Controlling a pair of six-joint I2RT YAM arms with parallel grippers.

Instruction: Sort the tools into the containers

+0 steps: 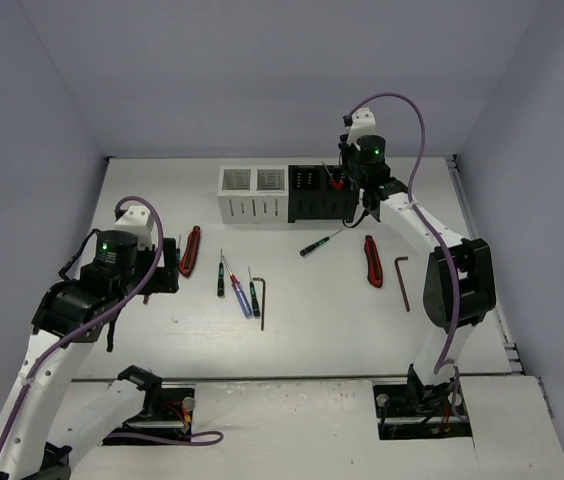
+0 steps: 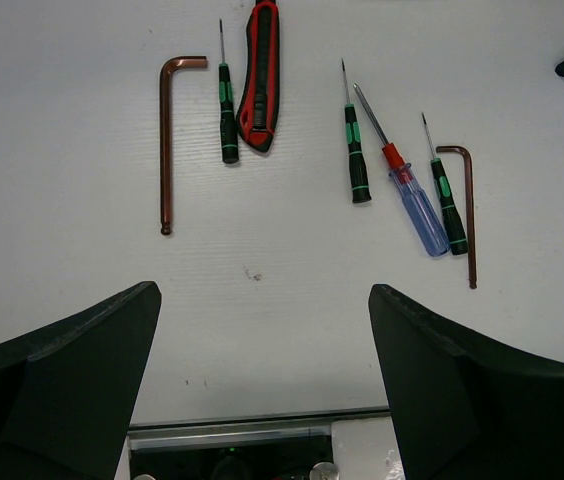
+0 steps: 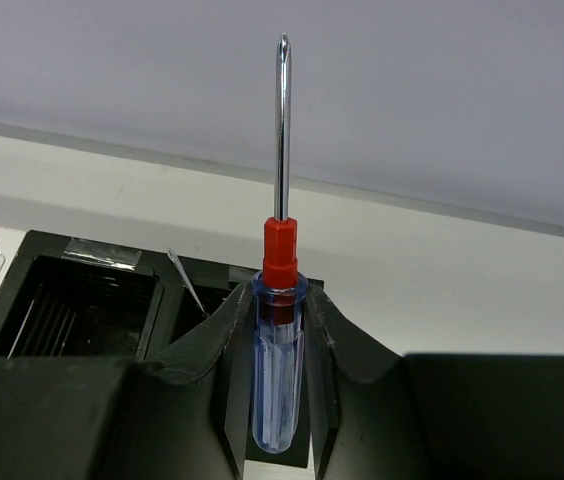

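Note:
My right gripper (image 3: 280,335) is shut on a clear blue-handled screwdriver (image 3: 279,372) with a red collar, its shaft pointing away from the wrist. It hangs over the right end of the black container (image 1: 312,205), also seen below the fingers in the right wrist view (image 3: 82,262), where a thin shaft (image 3: 186,284) stands in one compartment. The white container (image 1: 252,205) adjoins it on the left. My left gripper (image 2: 262,300) is open above bare table, short of a row of tools: hex key (image 2: 166,140), green screwdriver (image 2: 228,115), red-handled tool (image 2: 261,70), blue screwdriver (image 2: 414,200).
More tools lie on the table: a green screwdriver (image 1: 318,244), a red-handled tool (image 1: 372,261) and a hex key (image 1: 403,281) near the right arm. Another hex key (image 1: 262,302) lies mid-table. Walls close in the table on three sides.

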